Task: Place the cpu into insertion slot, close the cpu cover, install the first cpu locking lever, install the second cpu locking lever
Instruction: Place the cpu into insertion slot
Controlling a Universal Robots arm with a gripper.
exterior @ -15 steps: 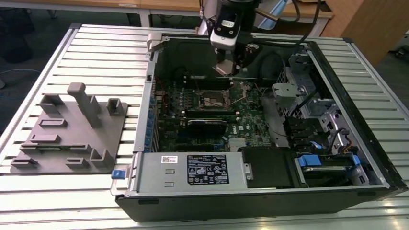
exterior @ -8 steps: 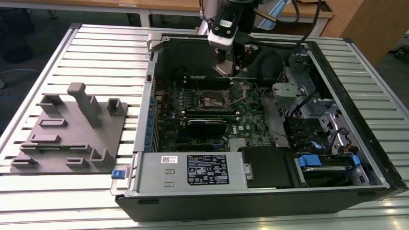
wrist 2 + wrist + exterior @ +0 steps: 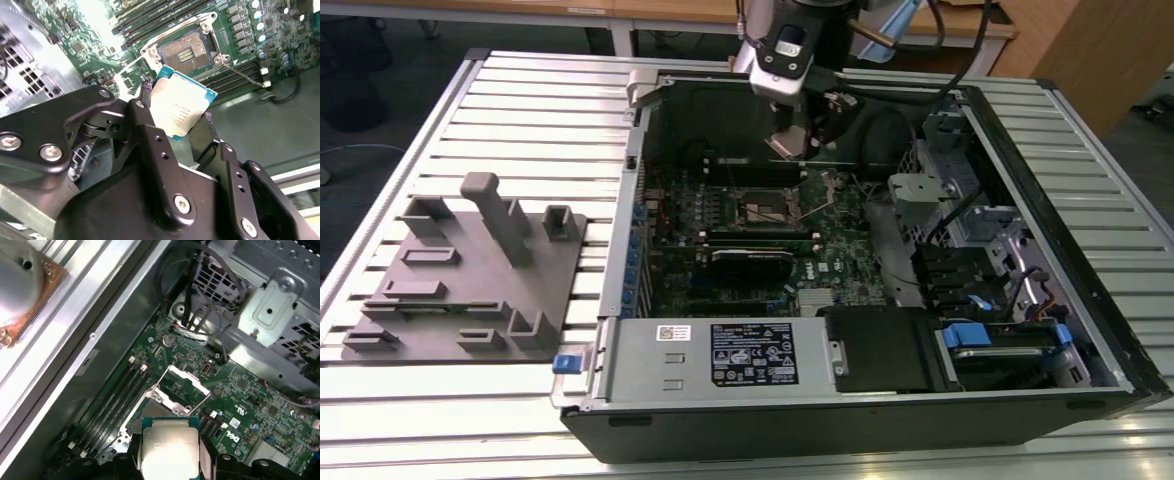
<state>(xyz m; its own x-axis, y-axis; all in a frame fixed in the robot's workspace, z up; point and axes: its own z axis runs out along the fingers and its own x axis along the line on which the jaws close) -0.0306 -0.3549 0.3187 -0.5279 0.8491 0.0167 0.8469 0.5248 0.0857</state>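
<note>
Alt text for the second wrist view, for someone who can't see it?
The gripper holds a flat silver chip by its edges above a green motherboard. Beyond the chip lies the open square socket, empty, with long dark slots alongside it.

Arm (image 3: 790, 45) enters at 12 o'clock in the exterior view, wrist pitched down toward 6. The gripper (image 3: 793, 146) hangs nearly straight down, fingers (image 3: 150, 135) clamped on opposite edges of the cpu (image 3: 181, 107), chip face visible in both wrist views.

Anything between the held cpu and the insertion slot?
Nothing: in the second wrist view the gripper holds the cpu apart from the open insertion slot, the stretch between bare.
</note>
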